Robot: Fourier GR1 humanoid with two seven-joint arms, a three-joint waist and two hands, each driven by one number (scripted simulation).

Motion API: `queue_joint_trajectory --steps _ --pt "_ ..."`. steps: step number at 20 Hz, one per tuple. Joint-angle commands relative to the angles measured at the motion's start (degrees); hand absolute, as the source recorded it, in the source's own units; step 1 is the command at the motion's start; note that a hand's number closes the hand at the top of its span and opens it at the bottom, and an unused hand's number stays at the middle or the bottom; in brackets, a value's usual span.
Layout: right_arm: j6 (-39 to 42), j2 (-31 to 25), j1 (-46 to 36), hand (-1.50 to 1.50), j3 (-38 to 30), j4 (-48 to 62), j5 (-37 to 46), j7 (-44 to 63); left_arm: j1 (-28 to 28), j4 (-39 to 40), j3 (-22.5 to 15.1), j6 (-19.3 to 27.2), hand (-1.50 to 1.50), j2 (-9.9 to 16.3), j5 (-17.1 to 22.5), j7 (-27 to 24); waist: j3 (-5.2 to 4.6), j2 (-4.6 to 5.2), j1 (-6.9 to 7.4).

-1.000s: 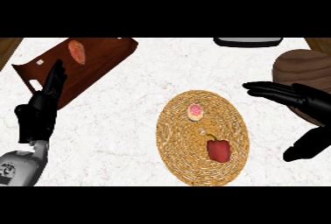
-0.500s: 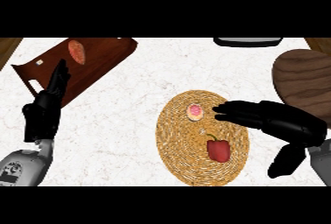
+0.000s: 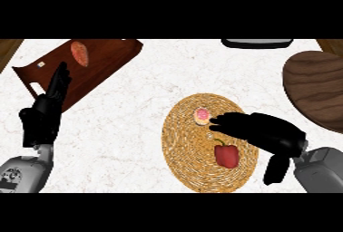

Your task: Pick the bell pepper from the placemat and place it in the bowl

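Observation:
A red bell pepper (image 3: 227,155) with a green stem lies on the round woven placemat (image 3: 188,154), toward its lower right. My right hand (image 3: 264,132) hovers over the mat just above and right of the pepper, fingers stretched left and thumb hanging down at the right; it holds nothing. The dark wooden bowl (image 3: 318,88) sits at the right edge, partly cut off. My left hand (image 3: 46,111) rests open at the left, fingers up.
A small pink doughnut-like item (image 3: 201,115) lies on the mat's upper part, by my right fingertips. A dark wooden tray with a reddish oval food piece (image 3: 80,52) sits at the upper left. A dark object (image 3: 257,43) shows at the top edge.
My right hand has swept left from beside the bowl to over the placemat and lowered toward the pepper. The left hand has barely moved.

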Motion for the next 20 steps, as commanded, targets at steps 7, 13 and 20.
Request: queue_joint_trajectory --steps 7,13,20 --pt "-1.8 9.5 -1.2 -1.5 -0.1 11.7 10.7 -3.5 -0.2 -4.8 1.6 -2.2 0.0 -3.0 -3.5 5.6 0.01 0.02 0.18" --pt "-3.0 14.7 0.8 -1.5 1.3 11.5 16.7 -4.2 -2.7 3.3 6.0 -5.5 0.0 -4.5 -3.9 -0.7 -0.01 0.03 -0.14" --pt "-10.0 17.6 -3.4 1.5 1.8 19.9 23.3 -11.1 -2.0 3.3 7.7 -7.7 0.0 -4.1 -4.4 -1.5 0.0 0.13 0.1"
